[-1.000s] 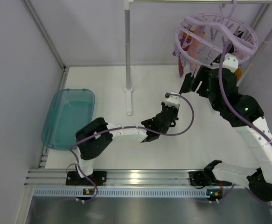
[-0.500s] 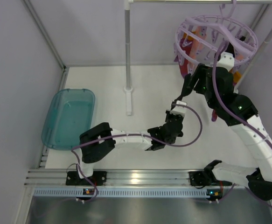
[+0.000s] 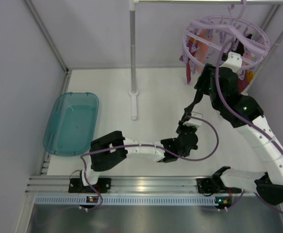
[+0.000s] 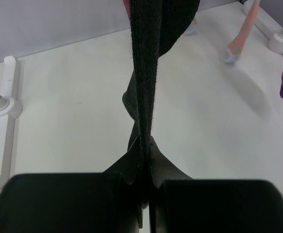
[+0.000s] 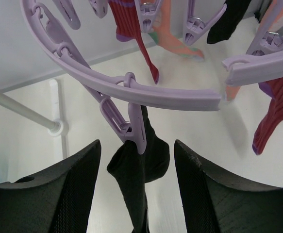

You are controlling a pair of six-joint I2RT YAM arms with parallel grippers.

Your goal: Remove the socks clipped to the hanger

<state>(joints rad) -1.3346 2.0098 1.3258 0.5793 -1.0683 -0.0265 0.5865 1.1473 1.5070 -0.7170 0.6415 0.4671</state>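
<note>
The lilac ring hanger (image 3: pixel 258 36) hangs at the back right, with several socks clipped to its pegs. My left gripper (image 3: pixel 185 121) is shut on the lower end of a black sock (image 3: pixel 193 104) and holds it taut; in the left wrist view the gripper (image 4: pixel 146 145) pinches the sock (image 4: pixel 146 73), which stretches upward. My right gripper (image 3: pixel 203 77) is open just under the ring (image 5: pixel 146 97). Its fingers (image 5: pixel 63 194) stand either side of the lilac peg (image 5: pixel 136 128) that clips the black sock (image 5: pixel 136 170), not touching it. Magenta-red (image 5: pixel 131 24) and salmon (image 5: pixel 173 41) socks hang behind.
A teal tub (image 3: pixel 71 121) sits at the left of the table. A white pole (image 3: pixel 133 58) stands mid-back on its foot (image 3: pixel 134 92). A slanted white pole (image 3: pixel 272 48) passes behind the hanger. Grey walls close the left and back.
My left gripper has moved right and toward the near edge with the black sock, pulling it taut. My right gripper has shifted slightly under the hanger ring, around the peg.
</note>
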